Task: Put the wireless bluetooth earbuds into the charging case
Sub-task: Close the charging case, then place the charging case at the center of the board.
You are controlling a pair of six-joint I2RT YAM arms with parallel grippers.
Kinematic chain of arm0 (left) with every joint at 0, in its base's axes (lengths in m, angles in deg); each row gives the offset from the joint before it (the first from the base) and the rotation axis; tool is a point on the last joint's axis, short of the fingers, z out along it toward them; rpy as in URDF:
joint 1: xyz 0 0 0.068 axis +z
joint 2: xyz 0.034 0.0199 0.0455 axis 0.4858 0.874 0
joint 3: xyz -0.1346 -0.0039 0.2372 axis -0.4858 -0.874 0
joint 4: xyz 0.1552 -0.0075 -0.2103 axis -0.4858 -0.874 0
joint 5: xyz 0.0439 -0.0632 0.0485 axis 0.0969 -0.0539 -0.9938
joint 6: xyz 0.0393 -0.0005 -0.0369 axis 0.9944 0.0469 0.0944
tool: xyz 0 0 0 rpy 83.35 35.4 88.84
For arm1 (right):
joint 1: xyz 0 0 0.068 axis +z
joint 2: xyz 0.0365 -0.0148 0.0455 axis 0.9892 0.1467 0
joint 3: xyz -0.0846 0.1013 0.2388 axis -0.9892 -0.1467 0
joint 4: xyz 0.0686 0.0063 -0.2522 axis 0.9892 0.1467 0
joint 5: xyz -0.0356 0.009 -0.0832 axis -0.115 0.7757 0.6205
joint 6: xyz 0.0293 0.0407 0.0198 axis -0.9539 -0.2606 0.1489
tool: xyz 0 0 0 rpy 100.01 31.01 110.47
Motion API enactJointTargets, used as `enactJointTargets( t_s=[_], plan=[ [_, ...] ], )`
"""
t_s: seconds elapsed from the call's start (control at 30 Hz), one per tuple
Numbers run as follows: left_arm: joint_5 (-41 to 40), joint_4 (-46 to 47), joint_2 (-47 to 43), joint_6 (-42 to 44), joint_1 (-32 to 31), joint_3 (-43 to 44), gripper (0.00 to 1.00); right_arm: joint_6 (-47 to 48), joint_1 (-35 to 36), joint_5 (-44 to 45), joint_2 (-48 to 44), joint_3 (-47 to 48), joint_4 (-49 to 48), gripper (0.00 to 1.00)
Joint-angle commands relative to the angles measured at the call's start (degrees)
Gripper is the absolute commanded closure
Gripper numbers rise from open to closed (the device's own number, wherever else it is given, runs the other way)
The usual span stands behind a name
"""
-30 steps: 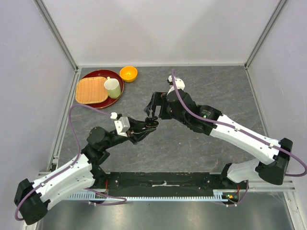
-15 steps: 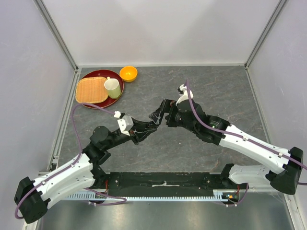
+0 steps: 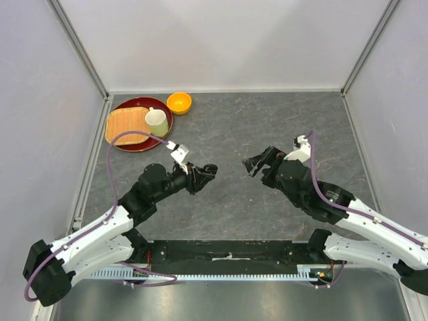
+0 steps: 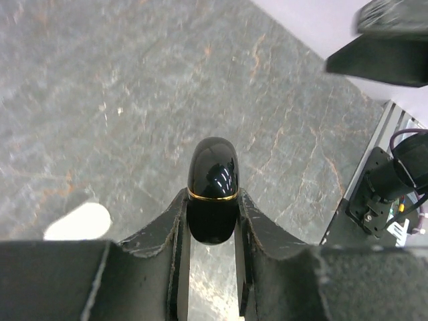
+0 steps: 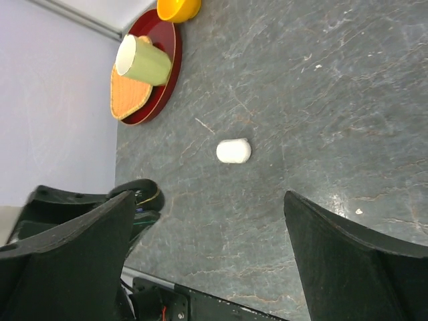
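black charging case sits clamped in the left hand.

No writing, brand, number or sign can be read in any view. The black case bears only a plain gold line around it, and the white case on the grey table appears too small to show any mark

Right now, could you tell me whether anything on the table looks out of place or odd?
Nothing looks spilled or damaged. The one oddity: the glossy black pebble-shaped case is closed, gripped in the left end effector, and no earbuds are visible anywhere.
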Motion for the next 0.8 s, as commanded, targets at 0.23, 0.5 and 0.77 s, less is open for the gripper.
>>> enactJointTargets(
  t_s=[0.23,0.5,0.77],
  plan=[
    [7.3,-2.58,20.69,-20.47,1.34,4.21,0.98,-2.72,0.11,-2.18,0.46,-3.9,2.06,0.02],
    [9.67,5.43,31.16,-29.18,1.52,5.25,0.93,-1.84,0.2,-3.87,3.19,-2.76,1.98,0.02],
    [5.55,6.31,38.11,-30.5,1.69,7.28,0.86,-1.31,0.11,-4.58,3.81,-2.23,2.06,0.02]
  ],
)
